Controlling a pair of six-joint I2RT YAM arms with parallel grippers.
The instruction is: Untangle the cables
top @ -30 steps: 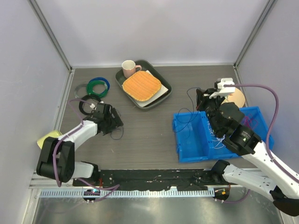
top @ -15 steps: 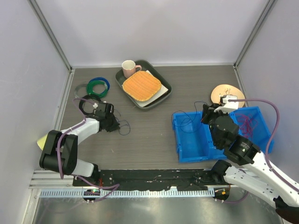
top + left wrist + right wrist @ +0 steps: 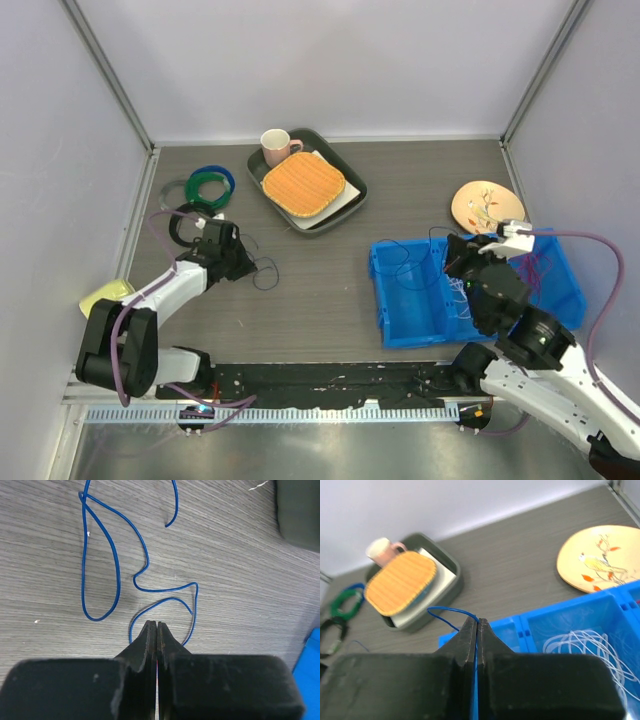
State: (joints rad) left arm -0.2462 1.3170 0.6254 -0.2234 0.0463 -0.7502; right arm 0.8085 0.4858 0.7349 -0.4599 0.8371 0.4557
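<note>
My L claw was pressed shut at the blue wire looped on the table, my R claw pinched a blue strand over the bin; I judged slow pulls best, no yanking knots tight.

One high overhead view, two close wrist views (tray shared)

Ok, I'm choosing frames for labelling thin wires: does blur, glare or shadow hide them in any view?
Left wrist: blue cable crisp, with a faint shadow on the table; left end effector slightly soft. Right wrist: white cables readable; right end effector dark, blurred up close. Top external: even light, no glare, the blue cable hair-thin.
</note>
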